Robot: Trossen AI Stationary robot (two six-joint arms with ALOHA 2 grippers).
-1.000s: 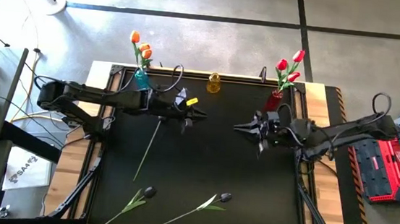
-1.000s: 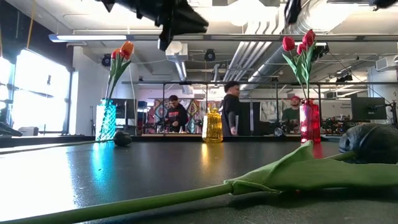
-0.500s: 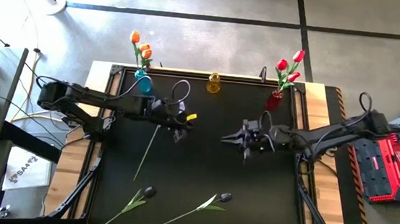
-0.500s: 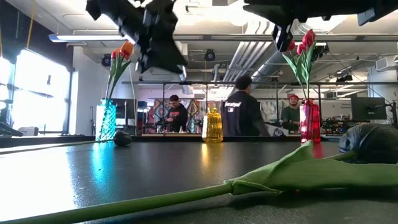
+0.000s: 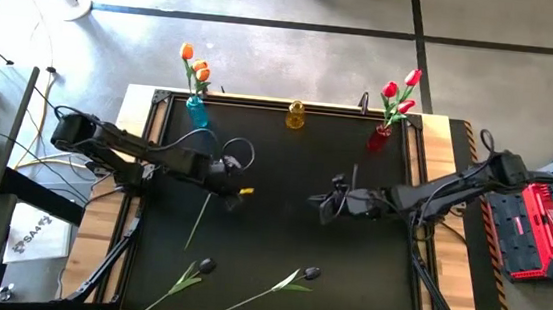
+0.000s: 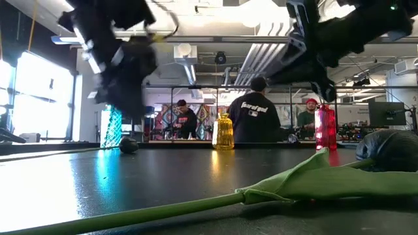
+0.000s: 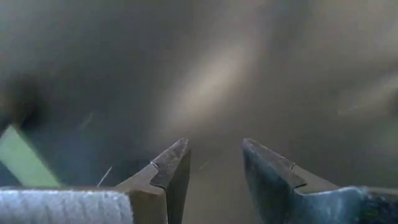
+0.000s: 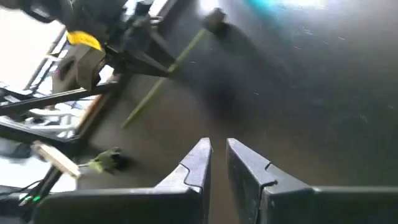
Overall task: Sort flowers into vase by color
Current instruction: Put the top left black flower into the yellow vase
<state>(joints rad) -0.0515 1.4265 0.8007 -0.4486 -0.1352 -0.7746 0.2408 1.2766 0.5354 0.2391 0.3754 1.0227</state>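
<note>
Left end effector point(image 5: 238, 194) sits low over the tabletop point(image 5: 280, 226) left of centre, fingers point(image 7: 171, 168) apart with nothing between them. It is right by the upper end of a loose black tulip point(image 5: 203, 209) lying on the tabletop; contact can't be judged.

Right end effector point(image 5: 320, 205) is right of centre, aimed toward the left one, fingers point(image 8: 196, 163) close together with a thin gap, holding nothing.

Two more black tulips lie at the front edge, one left point(image 5: 189, 274), one nearer the middle point(image 5: 280, 286).

At the back edge: orange tulips point(image 5: 194, 65) in the blue vase point(image 5: 197, 111), red tulips point(image 5: 400, 91) in the red vase point(image 5: 379, 138), yellow vase point(image 5: 295, 115) between them.

People point(image 6: 253, 117) stand behind the tabletop in the low view.
</note>
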